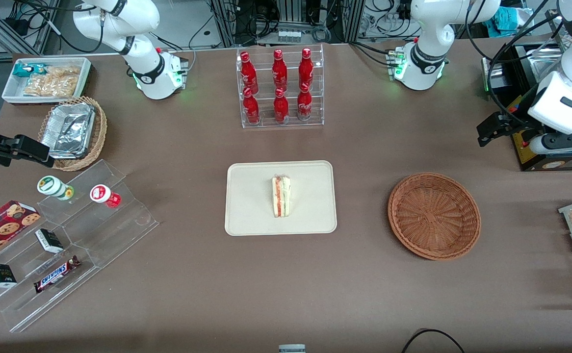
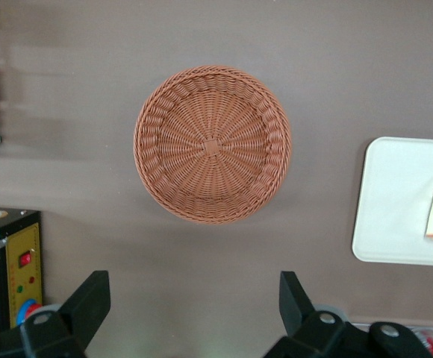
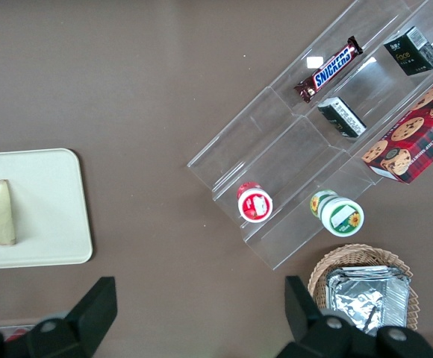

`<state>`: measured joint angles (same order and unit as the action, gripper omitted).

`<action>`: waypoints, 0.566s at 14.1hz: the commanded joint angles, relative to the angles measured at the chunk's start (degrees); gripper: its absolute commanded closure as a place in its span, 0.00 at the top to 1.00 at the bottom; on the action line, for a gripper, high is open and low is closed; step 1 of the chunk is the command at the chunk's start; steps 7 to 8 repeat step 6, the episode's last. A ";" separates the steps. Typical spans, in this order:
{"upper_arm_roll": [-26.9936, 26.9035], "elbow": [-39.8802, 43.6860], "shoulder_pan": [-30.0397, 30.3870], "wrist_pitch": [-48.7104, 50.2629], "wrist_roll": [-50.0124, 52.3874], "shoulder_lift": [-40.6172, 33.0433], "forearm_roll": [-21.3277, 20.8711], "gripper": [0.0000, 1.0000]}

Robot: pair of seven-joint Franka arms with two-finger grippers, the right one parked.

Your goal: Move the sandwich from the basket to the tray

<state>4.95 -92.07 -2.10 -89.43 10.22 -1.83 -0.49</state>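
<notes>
1. The sandwich [image 1: 281, 196] lies in the middle of the tray [image 1: 247, 215]. It stands upright, with the red and green stripes on its edge facing up.
2. The basket [image 1: 433, 215] has nothing in it. It sits on the table [image 1: 364, 294] near the tray, toward the working arm's end.
3. So I think the job is done. The sandwich is where it should be.
4. The end effector [image 1: 491, 128] hangs up high, over the table toward the working arm's end. It is well apart from the basket and the tray.
5. Its fingers [image 2: 89, 298] are spread wide and hold nothing. The wrist view shows the basket between them, far below.
6. I think it stays up there so it will not bump the sandwich or the basket.
7. The sandwich is away from the tray's rim, so it should not slide off.
8. Other things stand around the table. There is a rack of red bottles [image 1: 280, 86], farther from the front camera than the tray.
9. A clear stepped shelf [image 1: 70, 245] with snacks sits toward the parked arm's end.
10. None of these are near the sandwich, so nothing crowds it.
</notes>
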 commanded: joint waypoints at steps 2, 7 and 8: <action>-0.03 1.19 0.43 3.02 -2.66 -0.01 0.32 1.00; -0.03 1.19 0.52 3.30 -2.31 -0.01 0.32 1.00; -0.03 1.19 0.52 3.30 -2.31 -0.01 0.32 1.00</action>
